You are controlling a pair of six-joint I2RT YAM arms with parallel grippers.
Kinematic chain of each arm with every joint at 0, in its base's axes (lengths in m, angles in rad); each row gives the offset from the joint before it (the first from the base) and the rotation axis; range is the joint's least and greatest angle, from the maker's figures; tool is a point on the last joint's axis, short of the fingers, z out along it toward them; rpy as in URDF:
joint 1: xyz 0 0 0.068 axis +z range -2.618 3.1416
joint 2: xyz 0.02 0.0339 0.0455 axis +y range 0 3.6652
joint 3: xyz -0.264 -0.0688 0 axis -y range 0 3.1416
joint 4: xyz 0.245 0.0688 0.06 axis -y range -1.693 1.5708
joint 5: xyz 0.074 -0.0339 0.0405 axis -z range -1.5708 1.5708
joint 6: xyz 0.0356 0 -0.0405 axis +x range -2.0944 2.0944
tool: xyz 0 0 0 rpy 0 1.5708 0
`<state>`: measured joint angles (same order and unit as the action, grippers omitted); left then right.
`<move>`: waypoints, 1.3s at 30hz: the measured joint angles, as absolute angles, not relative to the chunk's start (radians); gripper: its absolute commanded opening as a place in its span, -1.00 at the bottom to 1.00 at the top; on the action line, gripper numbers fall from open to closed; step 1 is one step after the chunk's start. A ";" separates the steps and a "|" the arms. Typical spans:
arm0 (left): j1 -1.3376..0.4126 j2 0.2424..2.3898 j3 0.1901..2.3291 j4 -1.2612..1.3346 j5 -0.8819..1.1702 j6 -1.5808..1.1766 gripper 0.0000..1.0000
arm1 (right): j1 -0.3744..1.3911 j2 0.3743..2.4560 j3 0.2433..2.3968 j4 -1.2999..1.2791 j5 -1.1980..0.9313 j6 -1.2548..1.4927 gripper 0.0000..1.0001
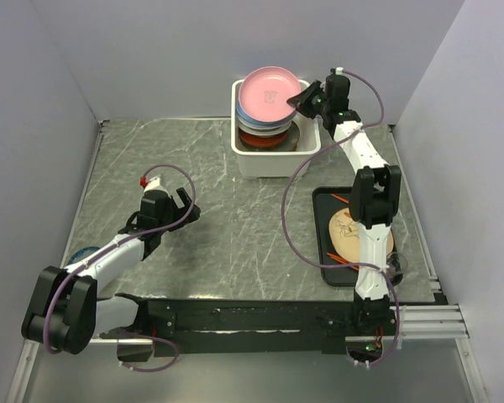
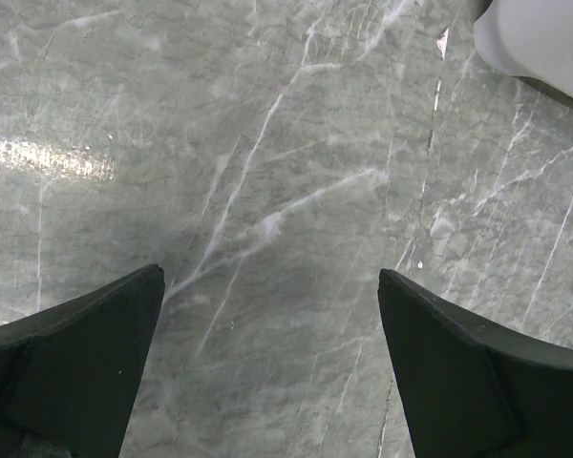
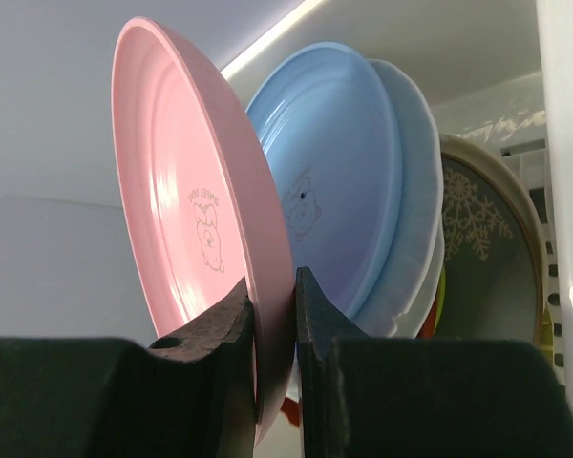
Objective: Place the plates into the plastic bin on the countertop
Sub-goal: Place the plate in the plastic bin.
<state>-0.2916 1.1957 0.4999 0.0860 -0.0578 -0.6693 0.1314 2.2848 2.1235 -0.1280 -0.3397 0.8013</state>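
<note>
From above, the right gripper [image 1: 305, 101] is pinching the pink plate [image 1: 270, 91] by its rim over the plastic bin [image 1: 273, 161], above the plates [image 1: 262, 128] stacked inside. The left gripper [image 1: 181, 204] is hanging wide open, well left of the bin. Its wrist view is showing only countertop [image 2: 267, 143] beside the bin's corner. On the right wrist, narrow jaws are clamping the tilted plate — levelling it onto the stack before releasing seems wise.
</note>
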 measured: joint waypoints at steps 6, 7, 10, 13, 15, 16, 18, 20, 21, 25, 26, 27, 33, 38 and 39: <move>-0.292 1.204 0.500 0.088 -0.058 -0.669 0.99 | 0.131 2.306 2.134 -0.129 -0.337 0.822 -0.69; -0.292 1.204 0.500 0.088 -0.058 -0.669 0.99 | 0.131 2.306 2.134 -0.126 -0.337 0.824 -0.61; -0.292 1.204 0.500 0.088 -0.058 -0.669 0.99 | 0.130 2.306 2.134 -0.120 -0.338 0.833 -0.31; -0.292 1.204 0.500 0.088 -0.058 -0.669 0.99 | 0.130 2.306 2.134 -0.116 -0.338 0.842 -0.03; -0.292 1.204 0.500 0.088 -0.058 -0.669 0.99 | 0.130 2.306 2.134 -0.113 -0.337 0.841 0.14; -0.292 1.203 0.500 0.088 -0.058 -0.669 0.99 | 0.130 2.306 2.134 -0.113 -0.337 0.841 0.18; -0.292 1.203 0.500 0.089 -0.057 -0.669 0.99 | 0.130 2.306 2.134 -0.114 -0.336 0.838 0.30; -0.292 1.202 0.500 0.088 -0.057 -0.669 0.99 | 0.130 2.306 2.134 -0.118 -0.334 0.831 0.42; -0.292 1.201 0.500 0.088 -0.057 -0.669 0.99 | 0.130 2.306 2.134 -0.122 -0.332 0.828 0.45; -0.292 1.192 0.500 0.088 -0.057 -0.669 0.99 | 0.130 2.299 2.127 -0.146 -0.306 0.796 0.59; -0.292 1.188 0.500 0.089 -0.057 -0.669 0.99 | 0.130 2.291 2.119 -0.152 -0.297 0.788 0.62; -0.292 1.184 0.500 0.089 -0.057 -0.670 0.99 | 0.130 2.281 2.106 -0.157 -0.287 0.780 0.64; -0.292 1.172 0.500 0.090 -0.051 -0.670 0.99 | 0.130 2.167 1.990 -0.174 -0.221 0.732 0.69; -0.292 1.168 0.500 0.088 -0.050 -0.670 0.99 | 0.130 2.103 1.994 -0.181 -0.194 0.699 0.70; -0.292 1.166 0.500 0.087 -0.050 -0.670 0.99 | 0.130 2.091 1.995 -0.184 -0.189 0.691 0.70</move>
